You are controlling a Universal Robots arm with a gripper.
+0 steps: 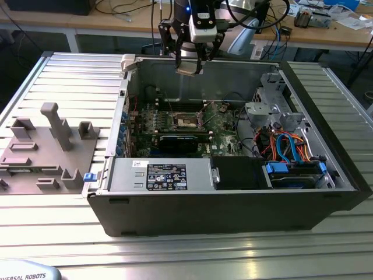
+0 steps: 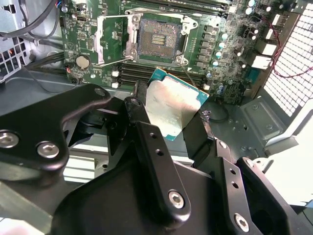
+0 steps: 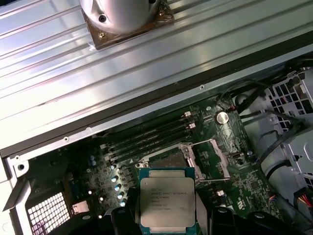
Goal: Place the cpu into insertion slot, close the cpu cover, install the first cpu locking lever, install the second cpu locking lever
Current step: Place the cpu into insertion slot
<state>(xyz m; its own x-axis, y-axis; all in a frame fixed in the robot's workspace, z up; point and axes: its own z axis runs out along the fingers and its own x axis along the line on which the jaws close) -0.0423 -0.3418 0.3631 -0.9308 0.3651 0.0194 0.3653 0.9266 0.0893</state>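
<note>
One arm reaches down over the far wall of an open computer case (image 1: pixel 233 216). Its gripper (image 1: pixel 189 64) is closed partway, with the two black fingers (image 2: pixel 146 132) pressed on opposite edges of the cpu (image 2: pixel 172 107). The chip is held in the air, high above the green circuit board (image 1: pixel 224 123) and well apart from the insertion slot (image 1: pixel 187 121). The exterior view takes in the whole case, including a long grey box with a black-and-white label (image 1: pixel 166 175) along the near side. A drive bay with blue and orange cables (image 1: pixel 291 146) sits toward the exterior view's right. Both wrist views look past the chip to the board beneath. The first wrist view shows the chip's silvery printed face, with the slot's metal rim just beyond its edge. It also shows a round silvery column on a brown plate (image 3: pixel 124 19) standing on the table outside the case. The second wrist view shows the slot in full, a dark square recess with nothing seated in it. Just beside the slot is the cpu cover (image 2: pixel 101 39), swung off it, with the board visible through its window. A coin cell (image 2: pixel 82 61) lies on the board near the cover. The case rests on a ribbed aluminium table (image 1: pixel 175 251). On the exterior view's left, a grey fixture plate with upright blocks (image 1: pixel 41 151) lies on the same ribs, just beside the case. Behind the table stand wood-topped benches (image 1: pixel 326 35) strewn with cables and small gear.
</note>
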